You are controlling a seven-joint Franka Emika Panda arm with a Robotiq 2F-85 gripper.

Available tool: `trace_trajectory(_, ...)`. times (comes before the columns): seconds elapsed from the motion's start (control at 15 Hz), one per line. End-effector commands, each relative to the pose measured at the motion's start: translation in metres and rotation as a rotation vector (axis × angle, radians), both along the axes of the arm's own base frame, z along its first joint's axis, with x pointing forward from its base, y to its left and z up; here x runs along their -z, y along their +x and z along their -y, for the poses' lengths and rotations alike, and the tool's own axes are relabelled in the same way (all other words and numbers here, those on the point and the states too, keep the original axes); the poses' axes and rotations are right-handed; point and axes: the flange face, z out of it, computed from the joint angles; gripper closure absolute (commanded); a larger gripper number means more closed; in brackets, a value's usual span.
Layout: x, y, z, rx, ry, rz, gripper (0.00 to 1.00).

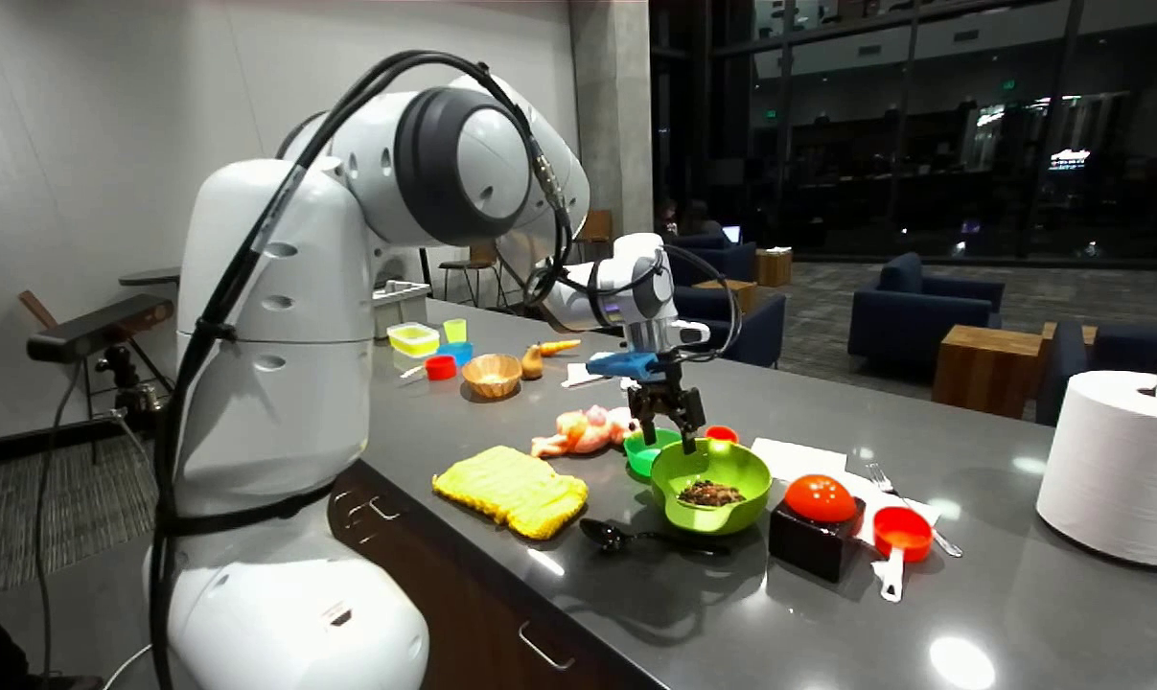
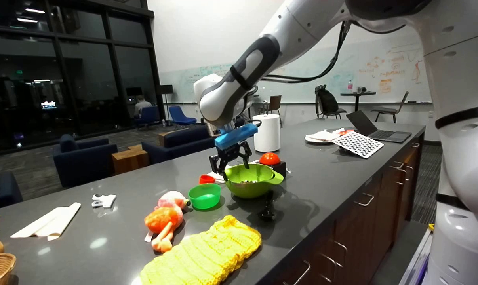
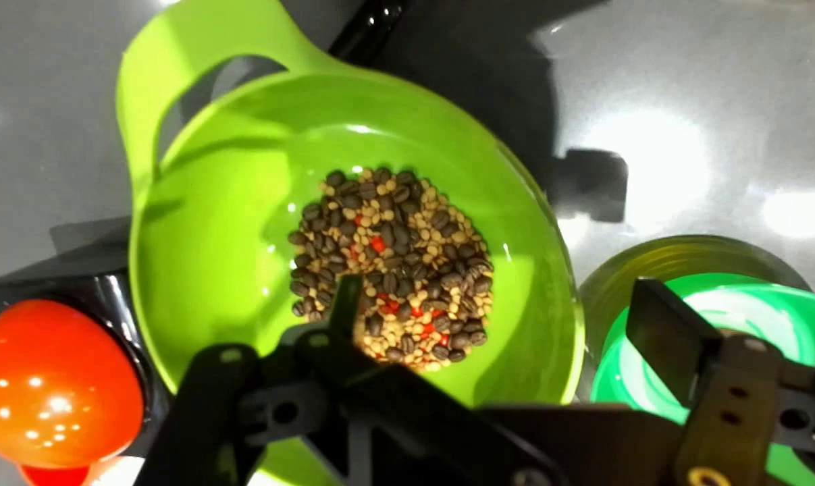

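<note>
Wrist view shows your claw (image 3: 498,293) with its fingers spread well apart, its grip free. You have it hanging over the edge of a lime-green bowl (image 3: 204,256): seen from there, one finger lies over the inside of the bowl and the other out past its rim. You cannot tell from these views whether either finger touches it. Below the claw, on the bottom of that bowl, sits a heap of dark beans (image 3: 393,236) mixed with tan grains (image 3: 429,219) and red bits (image 3: 378,244). Just beside the bowl, under your outer finger, is a smaller green cup (image 2: 205,204), with a little red cup (image 1: 721,434) near it. Across the bowl from the green cup, a red dome (image 3: 56,385) tops a black box (image 1: 808,546). Near the claw too, a black spoon (image 1: 626,539) lies close beside the bowl.

Farther from your claw, beyond the green cup, you have a pink-and-orange plush toy (image 1: 588,431) and a yellow knitted cloth (image 1: 511,489). Past the black box, a red measuring cup (image 1: 904,532) lies next to a fork (image 1: 882,479). Well apart from the claw stand a paper towel roll (image 1: 1115,479), a brown basket (image 1: 492,387) and, in an exterior view, a laptop (image 2: 381,134).
</note>
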Motion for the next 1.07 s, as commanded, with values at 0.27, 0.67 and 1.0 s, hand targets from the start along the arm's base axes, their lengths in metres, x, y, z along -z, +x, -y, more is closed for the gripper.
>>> trace_trajectory(0.27, -0.052, -0.085, 0.039, 0.260, 0.032, 0.059, 0.00)
trace_trajectory(0.67, -0.043, -0.137, 0.065, 0.514, 0.055, 0.124, 0.00)
trace_trajectory(1.0, -0.025, -0.144, 0.067, 0.517, 0.054, 0.147, 0.00)
